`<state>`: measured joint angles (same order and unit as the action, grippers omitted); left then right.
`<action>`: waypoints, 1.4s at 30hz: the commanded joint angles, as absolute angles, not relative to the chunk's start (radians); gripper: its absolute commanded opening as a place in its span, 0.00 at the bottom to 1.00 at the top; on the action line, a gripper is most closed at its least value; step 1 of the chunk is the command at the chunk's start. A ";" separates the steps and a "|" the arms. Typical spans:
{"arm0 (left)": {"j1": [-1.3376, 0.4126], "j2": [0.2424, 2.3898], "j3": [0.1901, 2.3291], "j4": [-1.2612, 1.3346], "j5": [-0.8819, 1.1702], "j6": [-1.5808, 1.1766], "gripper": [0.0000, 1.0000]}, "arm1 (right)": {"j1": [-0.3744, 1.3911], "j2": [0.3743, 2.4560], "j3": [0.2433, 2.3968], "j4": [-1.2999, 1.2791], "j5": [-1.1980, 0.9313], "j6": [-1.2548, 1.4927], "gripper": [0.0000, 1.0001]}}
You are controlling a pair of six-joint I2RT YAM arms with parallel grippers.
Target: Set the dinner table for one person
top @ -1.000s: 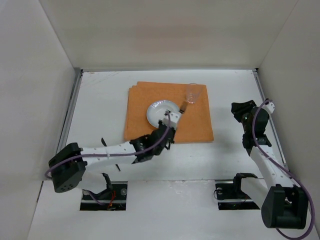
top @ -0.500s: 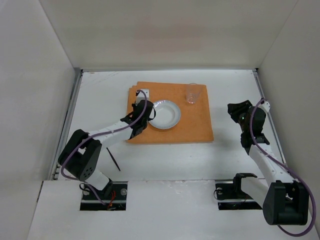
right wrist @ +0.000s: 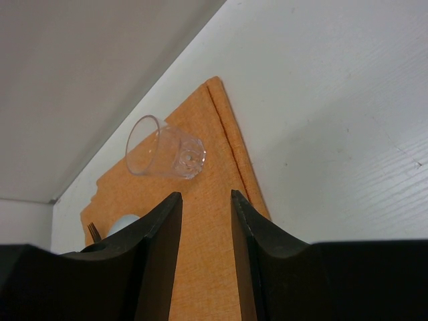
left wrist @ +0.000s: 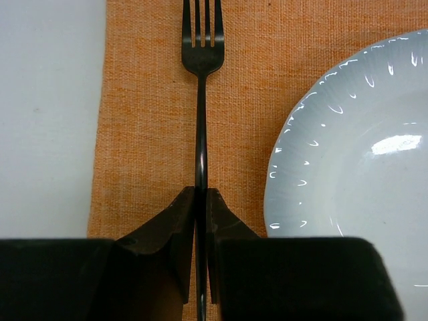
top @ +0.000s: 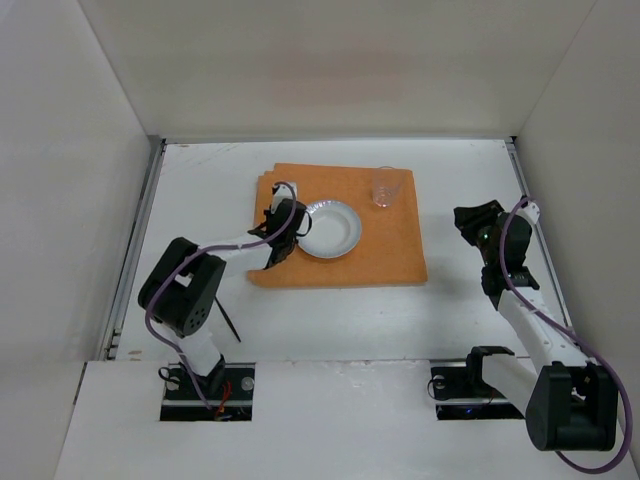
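Dinner table (top: 200, 190), matte white and walled by white panels, lies beneath both arms; left gripper (left wrist: 200, 200) clamped on a black fork (left wrist: 201, 100), tines ahead of the jaws over the orange placemat (left wrist: 147, 134), white plate (left wrist: 348, 174) just right of them; right gripper (right wrist: 206, 200) half open and empty, a clear glass (right wrist: 164, 157) ahead.

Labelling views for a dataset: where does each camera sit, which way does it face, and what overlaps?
Top external: high behind both arms, looking down on them and the dinner table.
Left wrist: just above the placemat, along the fork; left gripper shut on it.
Right wrist: low, facing the glass; right gripper open.
Both wrists share the placemat.
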<state>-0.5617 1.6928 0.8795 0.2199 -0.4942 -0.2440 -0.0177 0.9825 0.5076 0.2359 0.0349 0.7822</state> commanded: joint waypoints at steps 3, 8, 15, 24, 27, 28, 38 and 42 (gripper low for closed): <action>-0.573 1.720 0.865 0.275 -0.482 -0.250 0.03 | -0.007 0.971 0.537 0.276 0.025 0.770 0.41; -0.571 1.752 0.827 0.276 -0.489 -0.284 0.04 | -0.001 0.971 0.537 0.276 0.029 0.770 0.41; -0.582 1.744 0.798 0.275 -0.532 -0.314 0.12 | -0.001 0.963 0.537 0.272 0.032 0.767 0.46; -0.623 1.401 0.686 0.184 -0.672 -0.400 0.47 | 0.033 0.983 0.563 0.255 0.041 0.732 0.52; -0.654 1.236 0.637 0.128 -0.696 -0.428 0.48 | 0.053 0.982 0.568 0.252 0.060 0.719 0.51; -0.668 1.167 0.626 0.098 -0.703 -0.440 0.48 | 0.068 0.980 0.571 0.252 0.069 0.715 0.50; -0.729 0.703 0.730 -0.259 -0.738 -0.601 0.48 | 0.620 1.167 0.836 0.144 0.133 0.555 0.19; -0.708 0.579 0.784 -0.348 -0.798 -0.652 0.48 | 0.856 1.346 0.972 0.144 0.189 0.560 0.19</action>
